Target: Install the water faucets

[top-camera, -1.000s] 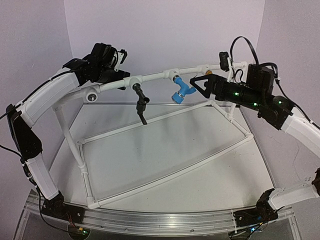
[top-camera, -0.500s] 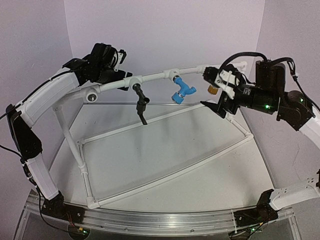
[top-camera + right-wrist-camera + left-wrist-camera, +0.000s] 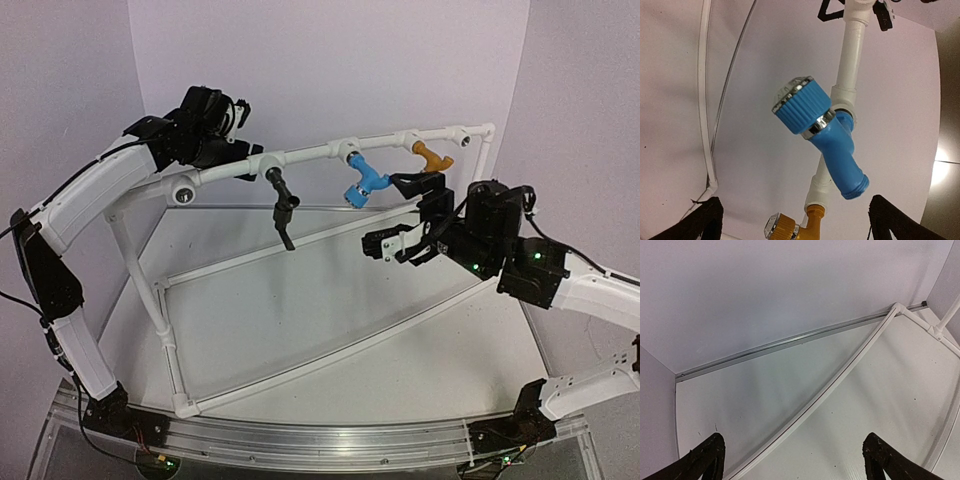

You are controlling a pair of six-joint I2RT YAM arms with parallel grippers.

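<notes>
While my left gripper point(image 3: 792, 460) and right gripper point(image 3: 796, 212) stand spread, empty, black faucet point(image 3: 283, 205), blue faucet point(image 3: 832, 145), yellow faucet point(image 3: 432, 156) hang on white pipe frame point(image 3: 310, 152). Likely light, rigid, slick plastic; I'd pinch the ribbed knob point(image 3: 802, 105).

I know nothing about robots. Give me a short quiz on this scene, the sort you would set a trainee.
1. Fill in: ___ faucets hang from the white pipe frame.
2. In the top view, which one sits nearest the right end of the top pipe? A black faucet; B blue faucet; C yellow faucet.
3. True or false: the right gripper is clamped on the blue faucet.

Key: 1 three. 2 C. 3 false; its jaws stand open, holding nothing.
</notes>
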